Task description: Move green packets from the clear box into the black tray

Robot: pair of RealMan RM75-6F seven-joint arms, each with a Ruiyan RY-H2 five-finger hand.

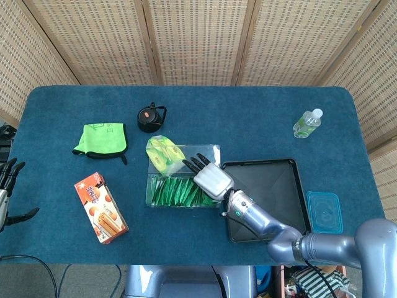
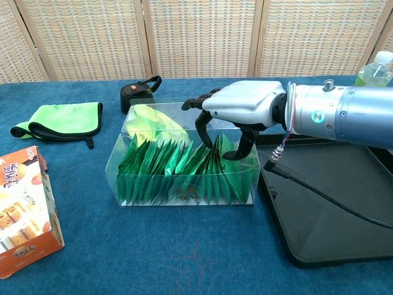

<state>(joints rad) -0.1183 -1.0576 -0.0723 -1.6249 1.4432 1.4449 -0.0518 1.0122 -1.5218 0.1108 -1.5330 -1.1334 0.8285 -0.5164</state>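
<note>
Right hand: right hand (image 2: 236, 109) hangs over the right end of the clear box (image 2: 147, 190), palm down, dark fingers (image 2: 201, 126) curled downward and spread apart among the tops of the packets; whether thumb and finger pinch a packet I cannot tell.
Left hand: left hand (image 1: 7, 186) at the left edge of the head view, off the surface (image 1: 248, 118), fingers apart, holding nothing.
Packets: green packets (image 2: 166, 169) stand upright on edge in a tight row filling the front of the box, glossy, dark to bright green, tops fanned and leaning slightly.
Yellow-green bag: a crumpled bag (image 2: 150, 126) lies in the back left part of the box.
Tray: black tray (image 2: 344, 203) sits just right of the box, shallow, nothing in it.
Other things: green cloth (image 1: 99, 139), black round object (image 1: 151, 117), orange carton (image 1: 101, 207), bottle (image 1: 307, 122), blue lid (image 1: 324, 211).
</note>
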